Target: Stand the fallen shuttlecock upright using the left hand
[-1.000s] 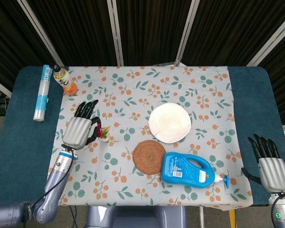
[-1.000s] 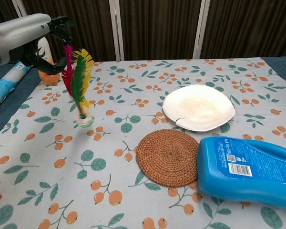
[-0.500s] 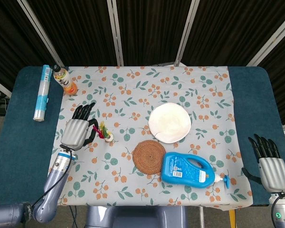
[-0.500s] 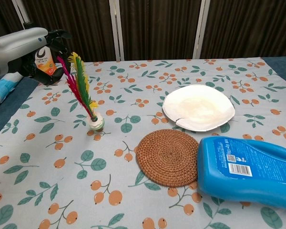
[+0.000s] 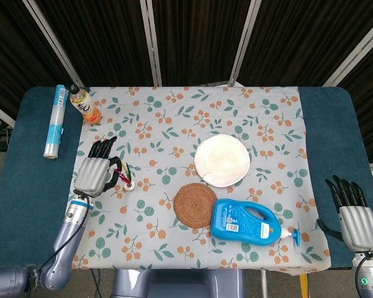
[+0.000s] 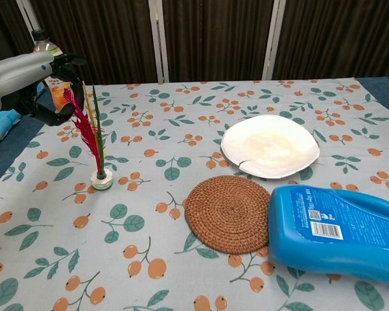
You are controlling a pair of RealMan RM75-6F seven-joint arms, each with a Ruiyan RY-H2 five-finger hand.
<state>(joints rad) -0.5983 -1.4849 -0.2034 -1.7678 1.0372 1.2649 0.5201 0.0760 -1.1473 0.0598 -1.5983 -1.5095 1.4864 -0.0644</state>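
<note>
Shuttlecock upright left of coaster (plate behind it), detergent bottle on the right

Dark pleated curtains with pale poles hang behind the blue table under a floral cloth.

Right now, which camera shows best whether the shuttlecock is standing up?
The chest view: the shuttlecock shows side-on, base on the tablecloth and feathers pointing up. The head view looks down on it, a small patch beside the left hand.
</note>
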